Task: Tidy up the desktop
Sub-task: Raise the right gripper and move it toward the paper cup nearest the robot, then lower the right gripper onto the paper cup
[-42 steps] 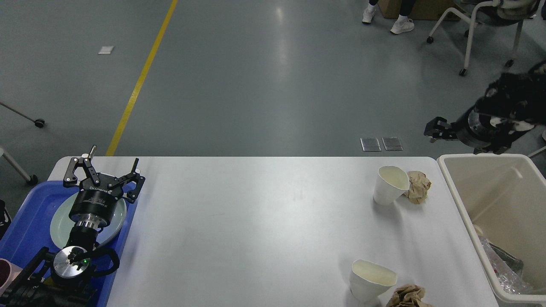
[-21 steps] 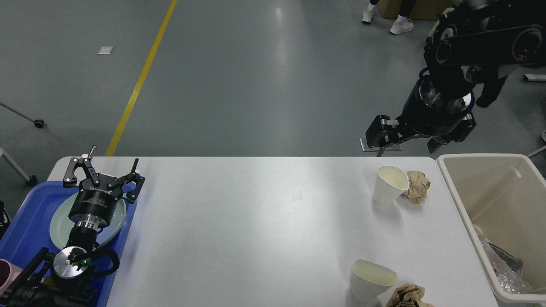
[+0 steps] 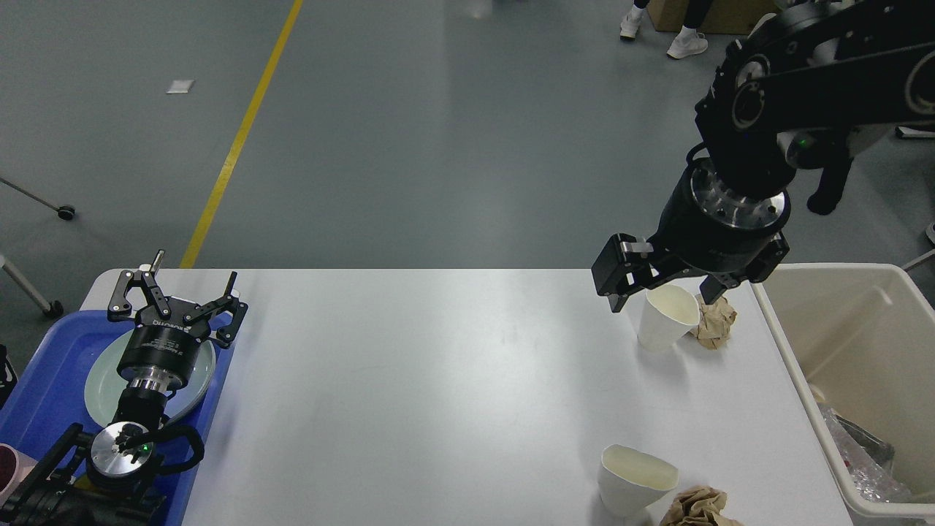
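Head view. Since 0.5 s ago the right gripper (image 3: pixel 661 292) has come up and toward the viewer, from above the floor behind the table edge to above the far white paper cup (image 3: pixel 663 318); jaws spread wide, one finger left of the cup, the other by the crumpled brown paper ball (image 3: pixel 714 322) touching the cup's right side. Left gripper (image 3: pixel 177 294) unchanged, jaws open, empty, over the pale green round plate (image 3: pixel 102 380) in the blue plastic tray (image 3: pixel 51 372).

The wide matte white desktop (image 3: pixel 409 394) fills the lower centre, long axis left-right.

Counts: 2 paper cups (near white paper cup (image 3: pixel 634 486), front edge), 2 brown balls (second brown paper ball (image 3: pixel 697 507) beside near cup), 1 plate, 1 tray, 1 cream plastic bin (image 3: pixel 869 292) at right w/ clear wrapping inside.
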